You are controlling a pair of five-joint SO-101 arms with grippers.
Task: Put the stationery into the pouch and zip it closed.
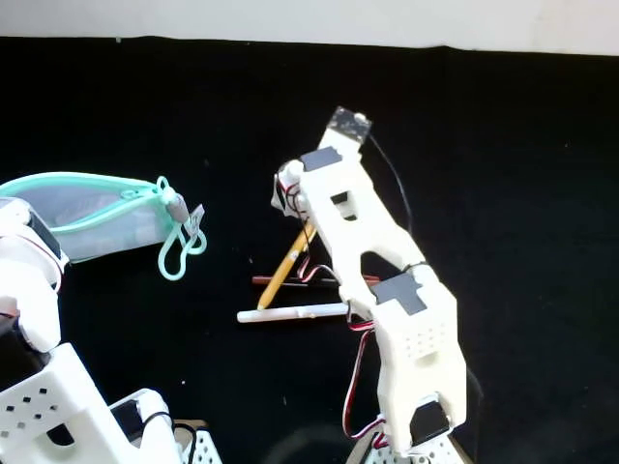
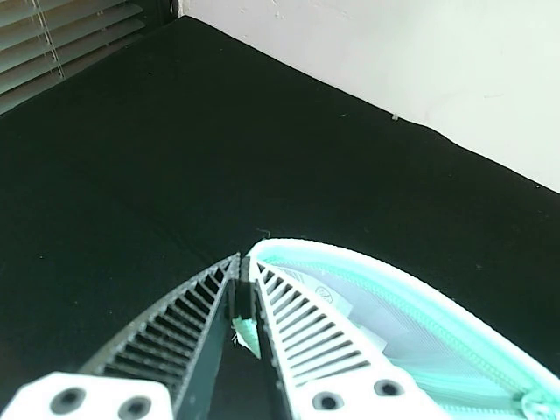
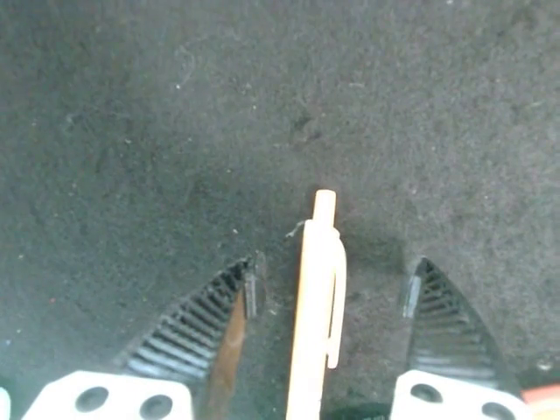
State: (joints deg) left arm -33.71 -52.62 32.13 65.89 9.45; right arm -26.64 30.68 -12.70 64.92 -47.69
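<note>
The yellow-orange plastic pen (image 3: 317,306) is lying flat on the black bench (image 1: 503,145), and the right hand (image 3: 336,280) is standing over it with its fingers spread, one on each side of the barrel and neither touching it. The pen is sitting nearer one finger than the other, so I'd expect that finger to reach it first on closing and shove or roll it sideways rather than pinch it squarely. The clip facing the wider gap could also catch a pad and twist the barrel.

From above, the pen (image 1: 280,275) is crossing a dark red pen (image 1: 263,280), and its lower end is sitting just beside a white pen (image 1: 290,313). A careless lift could be dragging either of those along, or tipping the yellow one off its perch.

Well apart from the pen, the clear pouch with a mint-green zip (image 1: 97,217) is being held by the left hand (image 2: 243,271), whose fingers are pressed together on its rim. If that thin pinch slips, the mouth may be sagging shut before the pen arrives.
</note>
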